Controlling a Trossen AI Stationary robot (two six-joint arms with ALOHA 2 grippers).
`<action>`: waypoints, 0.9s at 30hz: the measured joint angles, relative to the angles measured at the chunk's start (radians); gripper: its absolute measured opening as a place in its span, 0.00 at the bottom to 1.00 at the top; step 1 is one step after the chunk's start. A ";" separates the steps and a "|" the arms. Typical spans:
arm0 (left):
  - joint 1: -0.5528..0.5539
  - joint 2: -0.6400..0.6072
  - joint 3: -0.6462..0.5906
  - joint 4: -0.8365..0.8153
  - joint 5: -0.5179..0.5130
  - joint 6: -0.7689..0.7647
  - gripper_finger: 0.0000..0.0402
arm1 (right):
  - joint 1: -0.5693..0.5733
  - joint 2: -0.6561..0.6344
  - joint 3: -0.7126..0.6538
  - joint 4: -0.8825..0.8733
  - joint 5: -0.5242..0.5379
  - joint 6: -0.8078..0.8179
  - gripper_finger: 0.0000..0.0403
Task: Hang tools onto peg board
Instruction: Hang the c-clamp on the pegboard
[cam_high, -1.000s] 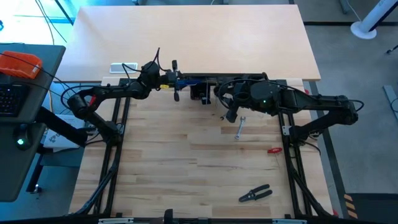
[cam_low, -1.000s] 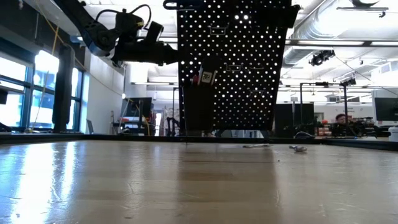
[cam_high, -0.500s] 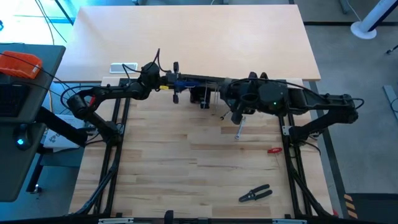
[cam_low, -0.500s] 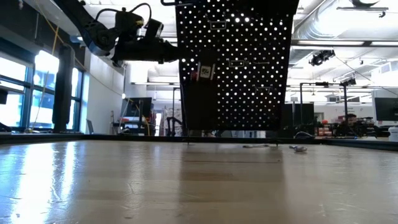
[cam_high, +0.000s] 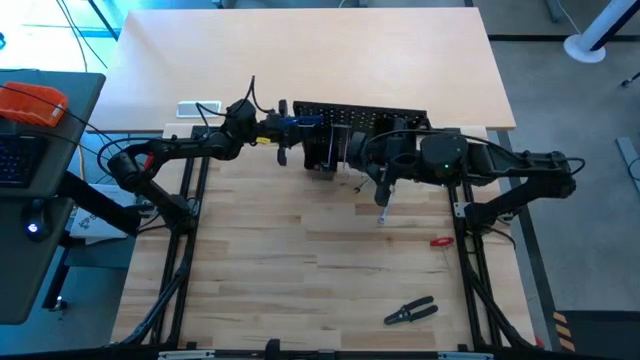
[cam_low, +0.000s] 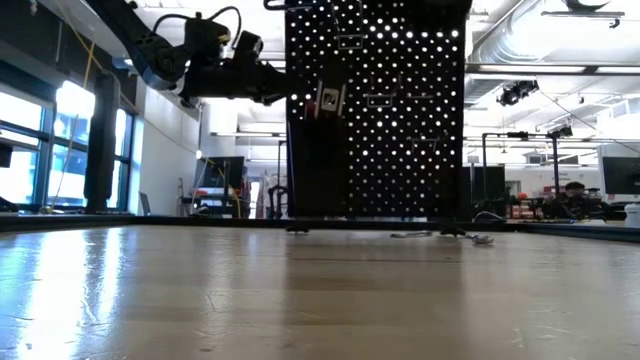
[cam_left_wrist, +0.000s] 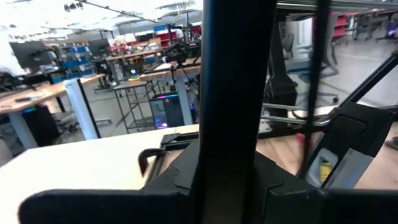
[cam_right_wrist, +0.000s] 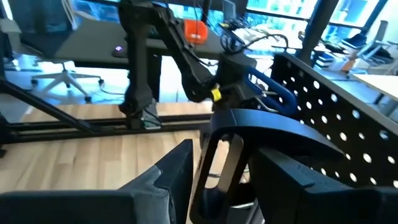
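The peg board (cam_high: 360, 110), a black panel full of holes, stands upright (cam_low: 380, 110) at the table's far side, its lower edge on the wood. A black box bin (cam_low: 318, 160) hangs on its left part. My left gripper (cam_low: 278, 88) reaches in level from the left and is shut on the board's left edge about halfway up. My right gripper (cam_high: 362, 152) is at the board's near face, part open around a black curved part. A silver wrench (cam_high: 383, 205), a red-handled tool (cam_high: 441, 241) and black pliers (cam_high: 410, 312) lie on the table. My left gripper pinches the peg board's left edge (cam_left_wrist: 230, 74) about halfway up between the two fingers. The fingers come level from the table's left. The board stands upright in the hold, with its foot on the table. My right gripper has a black curved part (cam_right_wrist: 224, 134) on the board's near face between its two fingers (cam_right_wrist: 168, 180). The part fills the gap from one finger to the other. The fingers point toward the board from the near right, slightly downward.
A white tray (cam_high: 198, 108) lies on the pale table behind the board. A blue thing (cam_high: 302, 122) sits at the board's top left above my left gripper. Open wood lies across the table's near half, apart from the pliers.
The peg board has swung from leaning with its top toward the near edge to standing upright, its lower edge staying at the table's far side. My right gripper has risen a little with it. My left gripper has rolled at the wrist, staying on the board's left edge.
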 joint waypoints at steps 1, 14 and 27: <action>0.000 0.000 0.000 -0.002 0.004 -0.008 0.14 | 0.000 0.000 0.000 0.007 -0.009 -0.002 0.36; 0.005 -0.002 0.000 -0.039 0.008 -0.082 0.14 | 0.000 0.071 0.000 0.058 -0.094 -0.070 0.36; 0.008 -0.003 0.001 -0.046 -0.067 -0.122 0.14 | 0.011 0.143 0.000 0.017 0.032 -0.078 0.36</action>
